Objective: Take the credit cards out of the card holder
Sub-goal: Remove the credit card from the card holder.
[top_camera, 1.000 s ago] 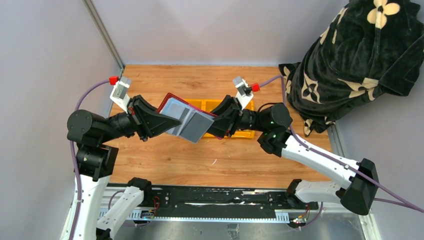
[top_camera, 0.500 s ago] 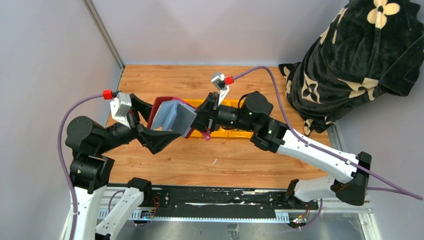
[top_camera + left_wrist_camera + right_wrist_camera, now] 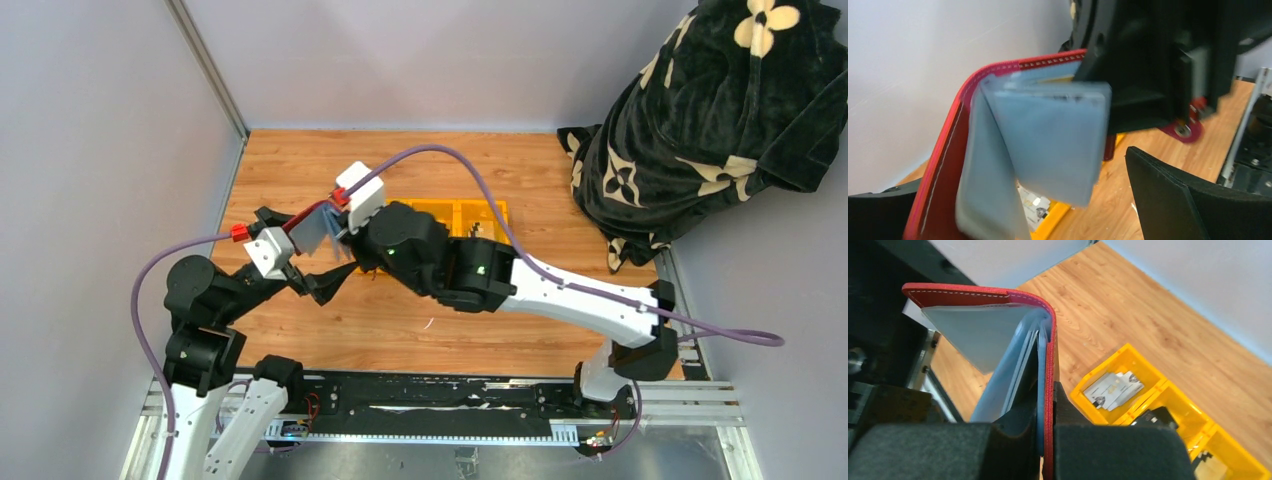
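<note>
- Card holder (image 3: 312, 222) is up in the air above the counter (image 3: 400, 160), left of centre, between the two arms. It touches no surface.
- R pincer (image 3: 1045, 412): pressed together on the holder's red cover edge, stitched rim running up between the fingers. Prob. the anchor grip, so the holder hangs open w/ sleeves fanned.
- L pincer (image 3: 1023, 175): spread wide. Red cover lies by one finger; the other finger (image 3: 1188, 200) stands apart from the sleeves (image 3: 1048, 135). Judged: opened to take a sleeve or card edge, nothing pinched.
- Sleeves are grey and see-through, folded out from the spine; L wrist view is blurred. Can't make out any single card inside, nor tell how many cards remain.
- Yellow tray (image 3: 1135, 351) sits on the counter beyond and below the holder, the likely drop spot. A silvery flat item (image 3: 1112, 388) lies in one compartment; can't tell if it's a card.
- Next (judgement): L needs a thin edge grip on a card w/o dragging the sleeve along. Risk: the holder twists in R's narrow hold.
</note>
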Controlling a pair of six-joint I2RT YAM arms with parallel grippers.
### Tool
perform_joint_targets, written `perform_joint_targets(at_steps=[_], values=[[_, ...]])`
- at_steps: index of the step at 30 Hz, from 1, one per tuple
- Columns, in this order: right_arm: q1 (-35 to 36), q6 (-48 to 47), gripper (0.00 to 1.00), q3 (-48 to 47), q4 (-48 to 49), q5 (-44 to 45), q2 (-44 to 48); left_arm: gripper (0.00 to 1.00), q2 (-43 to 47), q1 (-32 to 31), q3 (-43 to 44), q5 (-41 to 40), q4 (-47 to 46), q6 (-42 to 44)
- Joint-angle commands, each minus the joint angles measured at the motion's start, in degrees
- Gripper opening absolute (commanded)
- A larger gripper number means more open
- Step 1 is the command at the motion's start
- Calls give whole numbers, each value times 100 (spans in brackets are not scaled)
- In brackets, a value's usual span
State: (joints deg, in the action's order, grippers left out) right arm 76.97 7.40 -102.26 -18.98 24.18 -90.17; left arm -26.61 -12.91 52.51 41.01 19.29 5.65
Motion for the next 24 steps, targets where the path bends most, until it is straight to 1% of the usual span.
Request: perform_joint_targets(at_steps=[1, 3, 6, 8, 10, 12, 15, 17, 19, 22, 24], values=[[472, -900, 0, -894, -374, 1413, -516, 100, 83, -19, -170, -437, -726, -65], [595, -1055, 0, -1159, -353, 1553, -721, 100, 109, -19, -279, -349, -855, -348], [658, -1122, 0, -1266, -339, 1427, -834, 99, 117, -19, -265, -500, -688, -227], [657, -1101, 0, -1028, -283, 1433, -656, 97, 148, -18, -143, -637, -399, -21], [623, -1100, 0, -553, -6, 1174, -313, 94, 214, -18, -16, -630, -2, 282], [552, -1053, 0, 36, 353, 674, 126, 92, 308, -19, 50, -473, 306, 433], [125, -795, 0, 708, 532, -1055, 722, 89, 346, -13, 299, -62, 820, 568], [-190, -376, 0, 1106, 591, -1932, 1054, 85, 244, -19, 523, 186, 1175, 607], [-431, -206, 0, 1422, 722, -2685, 1377, 76, 138, -19, 660, 266, 1288, 424], [-633, -204, 0, 1774, 846, -3571, 1843, 54, 25, -19, 801, 474, 1224, 96], [-739, -206, 0, 1923, 878, -3850, 2042, 49, -55, -19, 886, 693, 1071, -224]])
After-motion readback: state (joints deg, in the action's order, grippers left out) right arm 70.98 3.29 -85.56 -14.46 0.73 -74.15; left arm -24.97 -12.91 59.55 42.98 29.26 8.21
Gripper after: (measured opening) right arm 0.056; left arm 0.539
